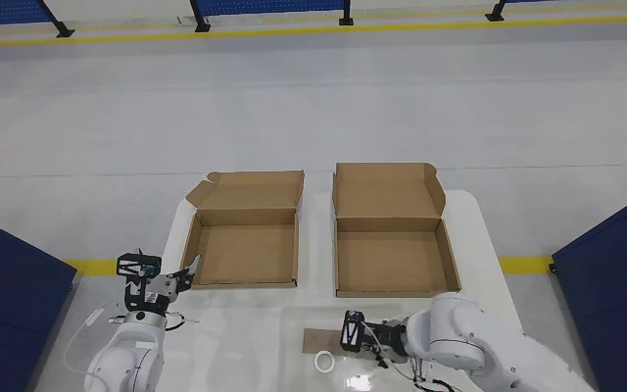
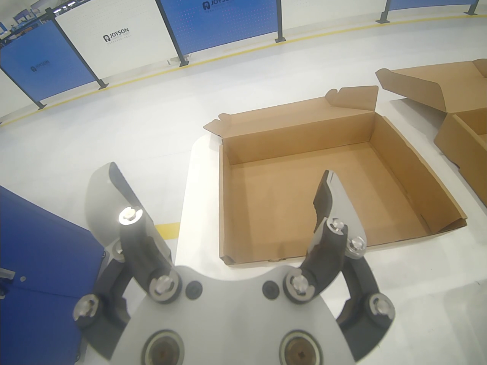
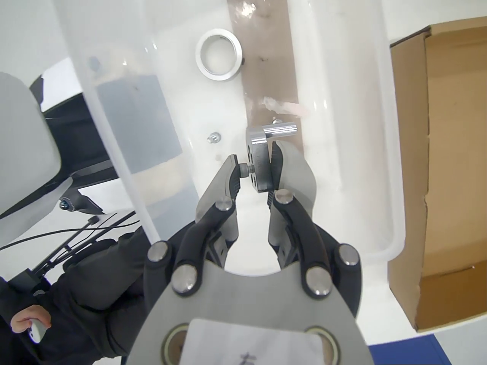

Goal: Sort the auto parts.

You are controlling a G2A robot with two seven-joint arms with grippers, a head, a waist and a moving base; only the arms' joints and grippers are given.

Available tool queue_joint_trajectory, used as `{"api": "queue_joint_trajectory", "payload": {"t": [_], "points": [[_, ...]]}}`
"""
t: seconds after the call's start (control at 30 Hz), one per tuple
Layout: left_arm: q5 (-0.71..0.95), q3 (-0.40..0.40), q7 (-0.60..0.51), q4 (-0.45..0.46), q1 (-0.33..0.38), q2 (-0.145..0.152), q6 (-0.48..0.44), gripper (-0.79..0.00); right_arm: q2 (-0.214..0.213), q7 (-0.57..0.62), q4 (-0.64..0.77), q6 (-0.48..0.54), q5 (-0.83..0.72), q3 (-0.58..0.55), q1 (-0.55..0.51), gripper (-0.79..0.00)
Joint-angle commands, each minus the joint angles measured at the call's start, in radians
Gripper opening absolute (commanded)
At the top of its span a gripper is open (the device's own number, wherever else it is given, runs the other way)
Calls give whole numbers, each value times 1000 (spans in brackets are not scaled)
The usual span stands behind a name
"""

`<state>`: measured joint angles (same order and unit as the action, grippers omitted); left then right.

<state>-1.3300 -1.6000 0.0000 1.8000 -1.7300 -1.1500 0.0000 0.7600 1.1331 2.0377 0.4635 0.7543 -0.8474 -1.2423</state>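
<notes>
My right gripper (image 3: pixel 255 167) is inside a clear plastic bin (image 3: pixel 384 123), shut on a small silver metal block (image 3: pixel 260 161) with holes and a round pin sticking out. A silver ring (image 3: pixel 218 54) lies farther along the bin floor beside a brown strip (image 3: pixel 266 58); a small nut (image 3: pixel 214 137) sits near the block. In the top view the right gripper (image 1: pixel 355 333) is at the table's front, with the ring (image 1: pixel 324 362) close by. My left gripper (image 2: pixel 224 191) (image 1: pixel 186 272) hangs open with nothing in it, just off the left box's near corner.
Two open cardboard boxes stand at the table's back: the left box (image 1: pixel 245 255) (image 2: pixel 414 176) and the right box (image 1: pixel 392 260) (image 3: pixel 452 153). Both hold nothing. A blue partition (image 2: pixel 42 245) stands beside the table by the left arm.
</notes>
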Motion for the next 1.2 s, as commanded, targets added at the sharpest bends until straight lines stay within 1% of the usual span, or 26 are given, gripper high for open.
{"api": "queue_joint_trajectory", "payload": {"t": [0.0, 0.13, 0.23, 0.63, 0.7, 0.8, 0.9, 1.07, 1.17], "points": [[0, 0, 0, 0, 0, 0, 0, 0, -20, -23, -1, 60, -59, -67, -36, -785], [0, 0, 0, 0, 0, 0, 0, 0, -53, -70, -16, 180, -169, -175, -107, -785], [0, 0, 0, 0, 0, 0, 0, 0, -70, -90, -33, 269, -250, -224, -147, -785], [0, 0, 0, 0, 0, 0, 0, 0, -69, -101, -35, 262, -250, -224, -149, -785], [0, 0, 0, 0, 0, 0, 0, 0, -70, -146, -59, 283, -301, -234, -154, -785], [0, 0, 0, 0, 0, 0, 0, 0, -82, -167, -126, 378, -443, -280, -161, -785], [0, 0, 0, 0, 0, 0, 0, 0, -108, -206, -161, 430, -528, -316, -179, -785], [0, 0, 0, 0, 0, 0, 0, 0, -176, -319, -207, 543, -594, -344, -223, -785], [0, 0, 0, 0, 0, 0, 0, 0, -218, -325, -210, 549, -685, -354, -238, -785]]}}
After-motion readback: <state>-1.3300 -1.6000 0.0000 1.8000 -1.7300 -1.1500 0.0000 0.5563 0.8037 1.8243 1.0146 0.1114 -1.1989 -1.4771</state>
